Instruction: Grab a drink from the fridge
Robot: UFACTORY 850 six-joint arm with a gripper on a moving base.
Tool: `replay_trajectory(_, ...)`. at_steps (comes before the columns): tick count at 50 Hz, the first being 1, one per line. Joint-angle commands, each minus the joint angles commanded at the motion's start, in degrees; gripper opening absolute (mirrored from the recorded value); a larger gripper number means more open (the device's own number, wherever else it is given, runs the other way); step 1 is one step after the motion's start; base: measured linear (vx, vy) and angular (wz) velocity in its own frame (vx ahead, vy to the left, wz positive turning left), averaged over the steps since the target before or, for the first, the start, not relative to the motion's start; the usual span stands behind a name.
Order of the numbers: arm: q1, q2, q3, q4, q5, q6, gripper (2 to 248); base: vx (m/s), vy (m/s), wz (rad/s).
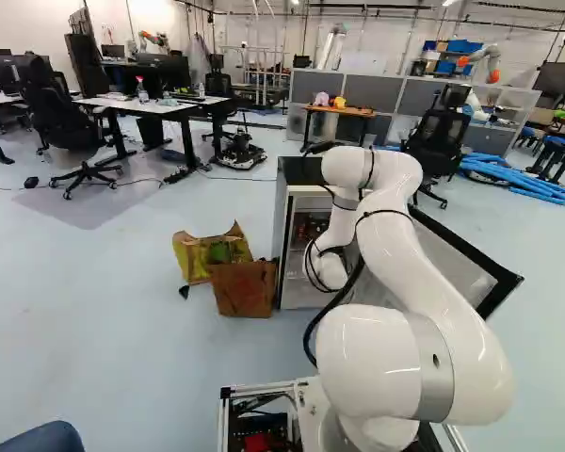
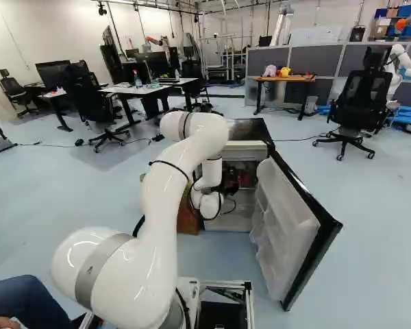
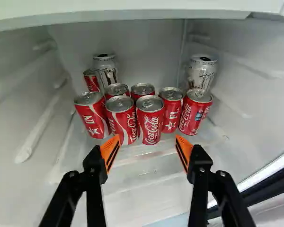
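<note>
Already the end effector (image 3: 147, 142) points into the open fridge (image 2: 246, 147), its orange pads (image 3: 110, 150) spread wide and nothing between them; it is ungripped. Ahead, on the fridge shelf (image 3: 142, 184), the drinks stand bunched: red cans, among them a front can (image 3: 150, 118) roughly in line with the gap, and two taller silver cans (image 3: 105, 71) (image 3: 202, 73) behind.

Crowding looks like the main danger. The front can has a neighbouring can (image 3: 122, 120) close beside it, so a fingertip driven straight in could land on a lid or wall, shove the row back or tip one over. Closing off-centre might pinch two cans at once, or catch just an edge and let it slip on the way out.

The arm (image 2: 171, 171) also reaches in beside the swung-out door (image 2: 288, 226); a careless sideways swing while withdrawing could knock door or cabinet.
</note>
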Motion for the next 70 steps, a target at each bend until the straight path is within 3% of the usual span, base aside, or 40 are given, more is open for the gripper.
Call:
replay_trajectory(2,0.0,0.0,0.0,0.0,0.0,0.0,166,0.000,0.000,0.000)
replay_trajectory(7,0.0,0.0,0.0,0.0,0.0,0.0,162,0.000,0.000,0.000)
replay_trajectory(70,-0.2,-1.1,-2.2,0.0,0.0,0.0,164,0.000,0.000,0.000)
